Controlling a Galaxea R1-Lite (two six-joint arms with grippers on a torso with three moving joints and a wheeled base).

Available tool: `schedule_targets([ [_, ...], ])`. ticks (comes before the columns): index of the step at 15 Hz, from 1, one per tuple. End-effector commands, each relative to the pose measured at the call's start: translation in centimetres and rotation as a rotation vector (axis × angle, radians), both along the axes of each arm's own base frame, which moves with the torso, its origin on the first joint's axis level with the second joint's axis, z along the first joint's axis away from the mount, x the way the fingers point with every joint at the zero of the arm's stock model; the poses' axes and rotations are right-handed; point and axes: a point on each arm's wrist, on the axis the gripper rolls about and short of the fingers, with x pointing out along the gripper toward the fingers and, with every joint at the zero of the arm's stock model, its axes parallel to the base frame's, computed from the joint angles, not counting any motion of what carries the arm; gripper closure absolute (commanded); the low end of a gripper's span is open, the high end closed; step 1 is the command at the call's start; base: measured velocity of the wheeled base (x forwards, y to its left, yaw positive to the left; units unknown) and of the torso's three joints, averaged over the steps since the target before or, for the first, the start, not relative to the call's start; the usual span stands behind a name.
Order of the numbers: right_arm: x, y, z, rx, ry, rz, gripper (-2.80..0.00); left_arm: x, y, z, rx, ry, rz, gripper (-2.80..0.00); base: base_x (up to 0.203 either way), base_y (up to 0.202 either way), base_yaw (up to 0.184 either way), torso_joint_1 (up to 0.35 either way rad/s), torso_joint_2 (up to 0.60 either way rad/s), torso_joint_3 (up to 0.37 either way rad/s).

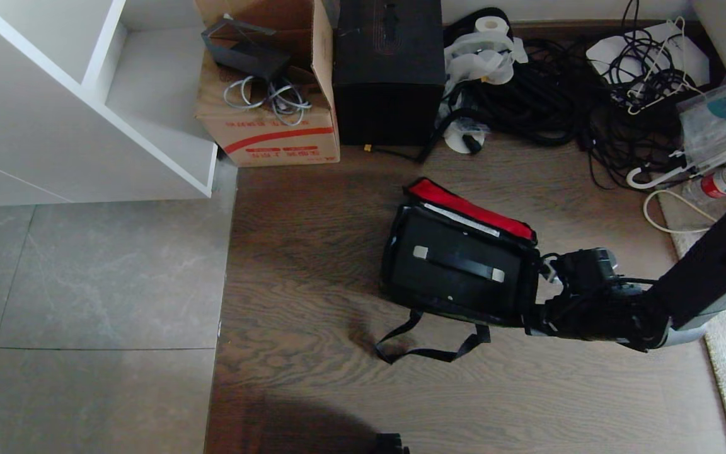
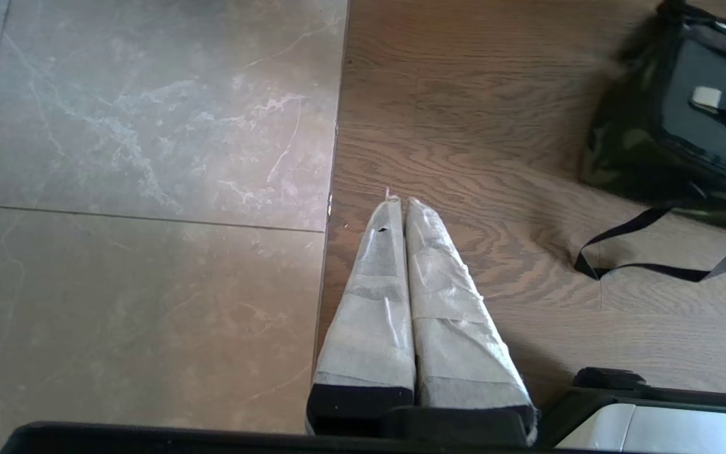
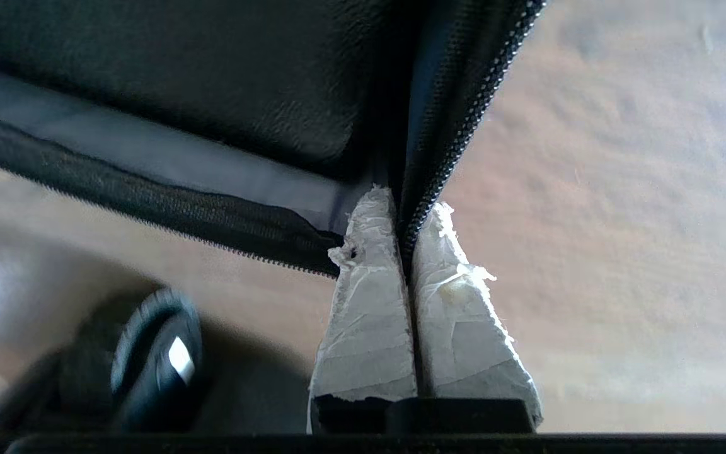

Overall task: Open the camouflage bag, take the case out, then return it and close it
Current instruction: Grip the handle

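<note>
**Right gripper clamped on the bag's zipper edge**

One camouflage bag (image 1: pixel 401 277) lies on the wooden floor (image 1: pixel 312 265), slightly right of centre in the head view. Its lid is folded back toward the upper part of the frame, exposing one strip of red lining (image 1: pixel 464 203). One black case (image 1: pixel 457 265) sits inside the bag, top face up, with one handle (image 1: pixel 457 263) carrying two silver ends. One black strap (image 1: pixel 429 343) trails from the bag onto the floor toward the lower centre of the frame.

The right gripper (image 1: pixel 536 309) enters from the right edge of the head view and meets the bag at its lower right corner. In the right wrist view, its two tape-wrapped fingers (image 3: pixel 369 302) are pressed together on the bag's zipper edge (image 3: pixel 457 107), which runs up between them.

The left gripper (image 2: pixel 401 205) is clear of the bag. In the left wrist view, its two wrapped fingers (image 2: pixel 375 302) are closed against each other with nothing between them, above the seam where the wooden floor meets the grey tiles (image 2: pixel 149 189); the bag shows at the upper right of that frame.

Along the top of the head view stand one red-striped cardboard box (image 1: pixel 275 126), one tall black box (image 1: pixel 389 69) and a tangle of black cables (image 1: pixel 558 94). One white shelf unit (image 1: pixel 54 94) fills the upper left.
</note>
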Motion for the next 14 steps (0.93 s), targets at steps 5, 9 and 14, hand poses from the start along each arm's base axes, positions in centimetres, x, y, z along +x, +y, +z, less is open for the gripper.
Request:
schedule_targets([
  [5,-2.3,-0.3,0.8,0.021,0.076,0.010,0.00,0.1,0.0,-0.3,-0.001,0.008,0.001,0.00,0.000,0.000,0.000,0.000,0.00,0.000],
  [9,-2.2,-0.2,0.5,0.019,0.067,0.021,-2.80,0.1,0.0,-0.3,-0.001,0.009,0.000,0.00,0.000,0.000,0.000,0.000,0.00,0.000],
  [14,-2.9,0.2,4.2,0.133,-0.034,0.131,-2.80,0.1,0.0,-0.2,-0.001,0.009,-0.001,0.00,0.000,0.000,0.000,0.000,0.00,0.000],
])
